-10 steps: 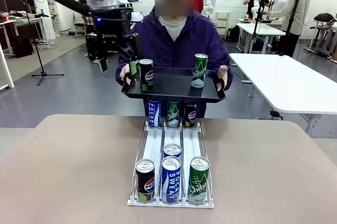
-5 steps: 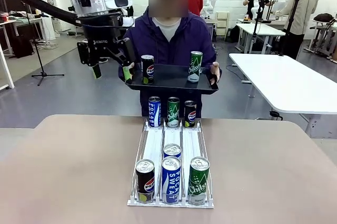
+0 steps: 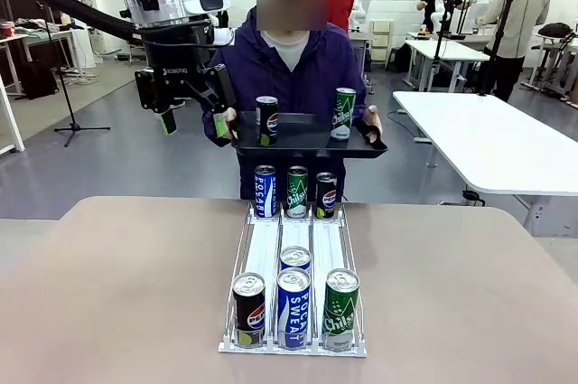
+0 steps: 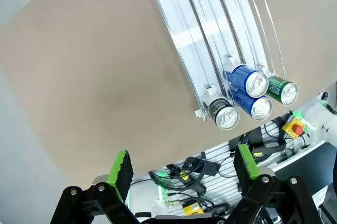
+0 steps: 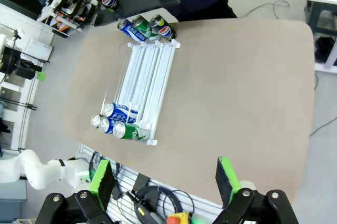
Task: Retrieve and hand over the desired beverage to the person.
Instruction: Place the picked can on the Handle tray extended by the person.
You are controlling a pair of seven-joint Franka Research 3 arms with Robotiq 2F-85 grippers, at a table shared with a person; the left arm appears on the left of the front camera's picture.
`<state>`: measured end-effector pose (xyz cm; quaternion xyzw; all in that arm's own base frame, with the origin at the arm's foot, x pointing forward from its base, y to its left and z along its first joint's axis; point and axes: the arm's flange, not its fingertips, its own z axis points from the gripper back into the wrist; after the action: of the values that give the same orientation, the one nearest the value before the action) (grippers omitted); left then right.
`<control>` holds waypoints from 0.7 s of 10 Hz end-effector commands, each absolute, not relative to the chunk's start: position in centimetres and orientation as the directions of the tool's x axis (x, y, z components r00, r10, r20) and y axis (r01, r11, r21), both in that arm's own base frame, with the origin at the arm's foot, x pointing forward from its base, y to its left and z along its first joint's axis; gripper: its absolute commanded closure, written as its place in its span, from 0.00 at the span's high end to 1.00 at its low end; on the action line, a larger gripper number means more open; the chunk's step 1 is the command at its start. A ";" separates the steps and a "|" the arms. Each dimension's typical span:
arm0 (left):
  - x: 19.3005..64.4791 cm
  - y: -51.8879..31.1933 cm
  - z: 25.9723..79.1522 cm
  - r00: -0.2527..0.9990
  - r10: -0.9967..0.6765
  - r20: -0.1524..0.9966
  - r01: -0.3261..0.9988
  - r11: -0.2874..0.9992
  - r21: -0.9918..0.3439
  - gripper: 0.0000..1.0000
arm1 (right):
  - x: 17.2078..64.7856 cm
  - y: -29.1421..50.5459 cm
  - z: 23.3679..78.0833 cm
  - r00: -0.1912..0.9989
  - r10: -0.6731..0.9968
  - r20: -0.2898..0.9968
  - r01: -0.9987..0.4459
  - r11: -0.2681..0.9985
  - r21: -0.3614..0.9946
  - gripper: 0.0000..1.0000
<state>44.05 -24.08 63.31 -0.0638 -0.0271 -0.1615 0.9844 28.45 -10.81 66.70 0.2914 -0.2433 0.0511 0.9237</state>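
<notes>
So, operator, you would have seen this, left to right:

Left gripper (image 3: 191,120): you had it raised beside the tray's left end, fingers spread apart and holding nothing; in the left wrist view its green pads (image 4: 120,167) stood wide over the table edge.

Person (image 3: 291,68): stood at the far side in a dark purple-blue jacket, holding the tray by both ends, a hand (image 3: 226,122) on the left end just beside your gripper.

Tray (image 3: 307,138): black, held level above the table's far edge.

Pepsi can (image 3: 266,120): upright on the tray's left part.

Chilsung can (image 3: 342,113): green, upright on the tray's right part, well apart from the Pepsi.

Rack (image 3: 295,257): clear three-lane rack on the table (image 3: 117,294), running from the far edge toward you.

Far cans: blue Pocari (image 3: 264,191), green Chilsung (image 3: 296,192) and black Pepsi (image 3: 326,195) stood in a row at the rack's far end.

Near cans: black Pepsi (image 3: 249,310), blue Pocari (image 3: 293,307) with a second blue can (image 3: 295,259) behind it, and green Chilsung (image 3: 340,307) at the near end.

Right gripper (image 5: 166,179): your right wrist view showed its fingers wide apart, empty, high over the table with the rack (image 5: 146,79) well below.
</notes>
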 end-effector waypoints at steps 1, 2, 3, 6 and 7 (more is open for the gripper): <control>44.0 -24.1 63.3 0.946 -0.314 0.074 0.321 0.940 -0.117 1.00 | 28.6 -10.8 66.8 0.876 -0.044 0.480 -0.238 0.826 0.511 1.00; 43.6 -22.6 63.7 0.918 -0.386 0.095 0.396 0.907 -0.141 1.00 | 28.6 -10.8 66.8 0.876 -0.044 0.480 -0.238 0.826 0.511 1.00; 43.1 -20.6 64.2 0.864 -0.487 0.126 0.503 0.837 -0.215 1.00 | 28.6 -10.8 66.8 0.876 -0.044 0.480 -0.238 0.826 0.511 1.00; 40.5 -12.5 67.0 0.628 -0.699 0.342 0.778 0.573 -0.256 1.00 | 28.6 -10.8 66.8 0.876 -0.044 0.480 -0.238 0.826 0.511 1.00; 39.8 -9.0 68.0 0.592 -0.691 0.414 0.805 0.529 -0.268 1.00 | 28.6 -10.8 66.8 0.876 -0.044 0.480 -0.238 0.826 0.511 1.00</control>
<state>41.19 -12.29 68.95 -0.1730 -0.1265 -0.4054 0.8887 28.46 -10.84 66.71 0.2915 -0.2435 0.0509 0.9237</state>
